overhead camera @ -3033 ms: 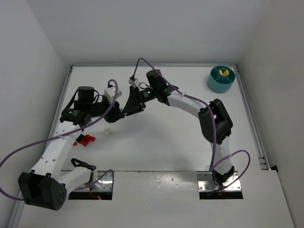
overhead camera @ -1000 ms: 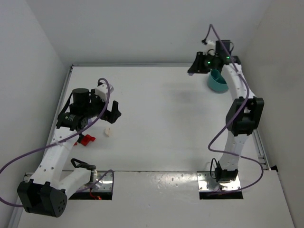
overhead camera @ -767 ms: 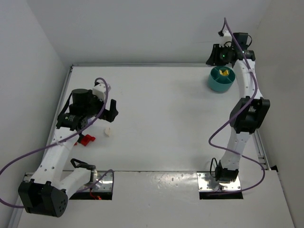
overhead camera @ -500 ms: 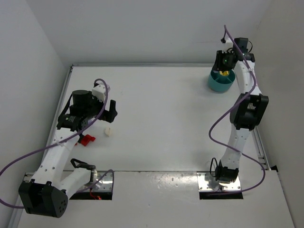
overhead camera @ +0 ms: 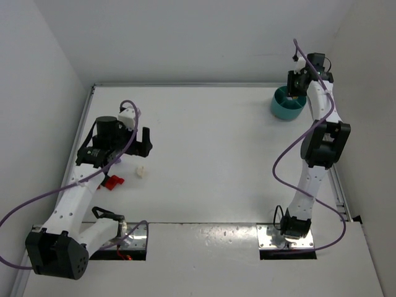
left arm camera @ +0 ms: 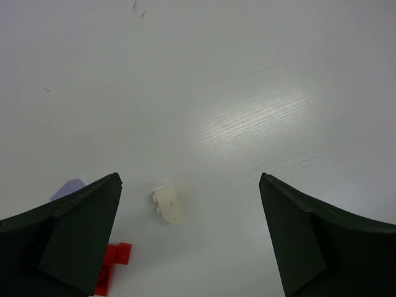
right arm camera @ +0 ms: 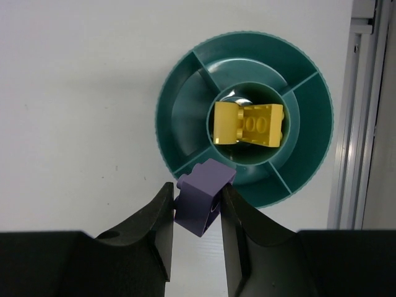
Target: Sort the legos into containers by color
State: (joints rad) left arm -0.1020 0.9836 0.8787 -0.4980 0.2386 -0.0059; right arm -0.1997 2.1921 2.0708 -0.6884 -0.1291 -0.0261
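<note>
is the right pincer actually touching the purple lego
Touching. The right wrist view shows the purple lego clamped between both fingers of the right pincer, with no gap on either side, in front of the teal dish rim.

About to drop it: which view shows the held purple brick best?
Right wrist: the purple brick sits clamped between the jaws, over the teal dish rim. Top external hides it; left wrist misses it.

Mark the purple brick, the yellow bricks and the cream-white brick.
purple brick (right arm camera: 203, 197), right wrist view, middle of its facing side.
yellow bricks (right arm camera: 262, 125), right wrist view, studded top of the right-hand one.
cream-white brick (left arm camera: 169, 205), left wrist view, middle of its top face.
</note>
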